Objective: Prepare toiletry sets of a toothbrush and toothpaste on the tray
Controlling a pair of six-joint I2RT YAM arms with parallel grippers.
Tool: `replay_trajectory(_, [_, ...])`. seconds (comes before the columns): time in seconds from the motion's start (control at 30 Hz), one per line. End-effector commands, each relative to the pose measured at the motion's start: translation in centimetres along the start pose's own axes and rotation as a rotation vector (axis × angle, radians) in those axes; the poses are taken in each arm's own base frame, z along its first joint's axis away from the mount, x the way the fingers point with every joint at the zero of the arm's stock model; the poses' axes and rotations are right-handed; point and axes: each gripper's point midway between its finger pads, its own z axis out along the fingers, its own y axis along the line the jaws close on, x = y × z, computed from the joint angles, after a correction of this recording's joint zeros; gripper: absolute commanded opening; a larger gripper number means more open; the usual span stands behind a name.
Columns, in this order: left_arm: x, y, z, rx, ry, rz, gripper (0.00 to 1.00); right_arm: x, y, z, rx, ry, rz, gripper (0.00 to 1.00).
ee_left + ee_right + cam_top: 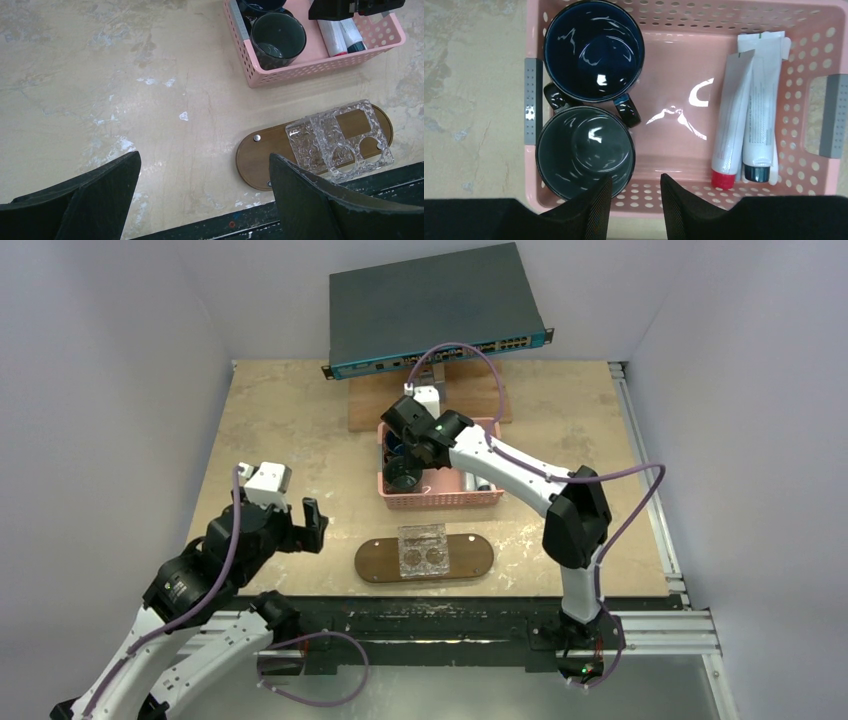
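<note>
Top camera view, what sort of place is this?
Likely a robotics lab test cell, not a bathroom: a left arm and right arm bolted to a metal rail, a network switch at the scuffed table's far edge, and a pink basket of toiletry tubes.

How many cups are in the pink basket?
2. A dark blue mug sits at one end of the pink basket. A grey-green mug stands right beside it at the same end. No others seem hidden.

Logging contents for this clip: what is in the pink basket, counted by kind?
Mugs: 2
Tubes: 2
Total: 4, plus a white thing under the tubes, unclear.
</note>
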Motion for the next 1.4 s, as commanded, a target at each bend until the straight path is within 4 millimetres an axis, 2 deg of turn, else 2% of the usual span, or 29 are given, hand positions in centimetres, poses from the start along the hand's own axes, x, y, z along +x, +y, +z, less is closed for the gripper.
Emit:
replay_trajectory(0.0, [0.1,0.0,0.5,-0.014,0.007,0.007,1.0,-1.0,1.4,0.6,-0.084,-0.012,0.009,0.43])
replay_trajectory(0.43, [0.2,0.0,0.9,-0.017,0.024,0.021,1.0,1.1,1.0,4.9,-0.08,0.074,-0.006,0.43])
replay_trajectory(0.9, [0.2,0.1,1.0,-0.027,0.028,0.024,1.0,3.6,1.2,7.8,-0.086,0.159,-0.05,0.38])
replay_trajectory(1.13, [0.2,0.0,1.1,-0.024,0.033,0.025,1.0,3.7,1.0,8.1,-0.084,0.169,-0.053,0.21])
replay_trajectory(1.3, [0.2,0.0,1.1,-0.024,0.034,0.025,1.0,3.4,0.9,7.8,-0.088,0.17,-0.061,0.0])
replay_trajectory(1.37, [0.2,-0.1,1.1,-0.023,0.035,0.024,1.0,3.0,0.9,7.4,-0.089,0.163,-0.061,0.0])
